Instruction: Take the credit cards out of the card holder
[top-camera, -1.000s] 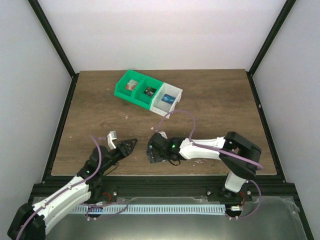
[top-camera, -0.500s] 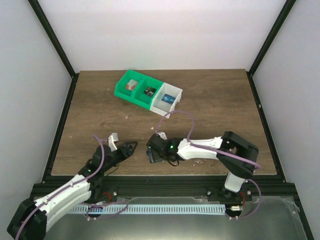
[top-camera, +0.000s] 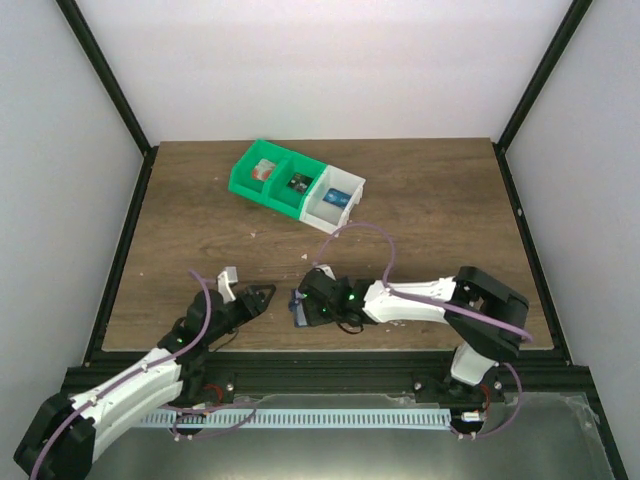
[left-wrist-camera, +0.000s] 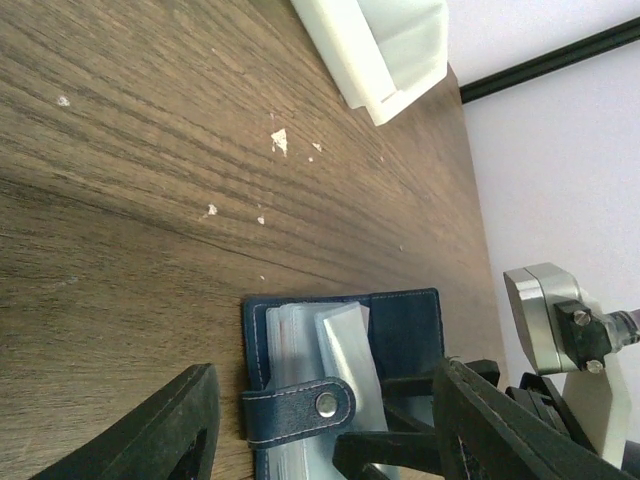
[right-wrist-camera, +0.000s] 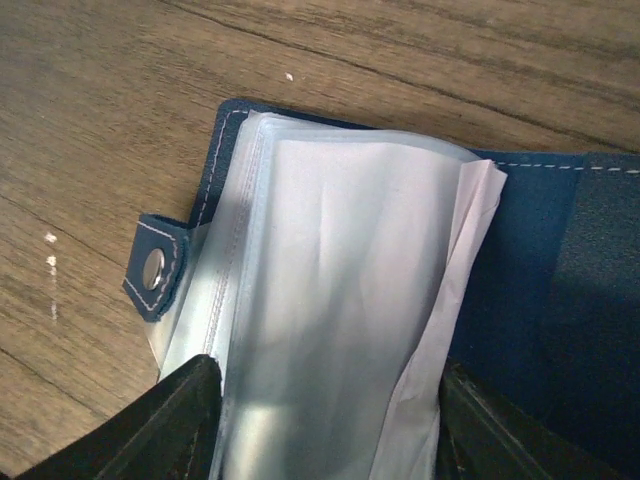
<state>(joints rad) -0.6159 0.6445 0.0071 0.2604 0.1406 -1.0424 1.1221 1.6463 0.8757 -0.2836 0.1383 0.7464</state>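
Nearest, left fingers (left-wrist-camera: 172, 438): parted, grasping nothing. Just beside them, right fingers (right-wrist-camera: 185, 412): straddling the clear sleeves (right-wrist-camera: 340, 290) of the card holder (right-wrist-camera: 545, 270); whether they clamp cannot be told. Card holder: lying open on the desk (top-camera: 450, 220), near its front edge. Farthest: green and white bins (top-camera: 262, 197).

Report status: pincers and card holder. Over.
Left pincer open, short of card holder. Right pincer astride its clear sleeves, grip unconfirmed. Holder lies open. Nothing blocking.
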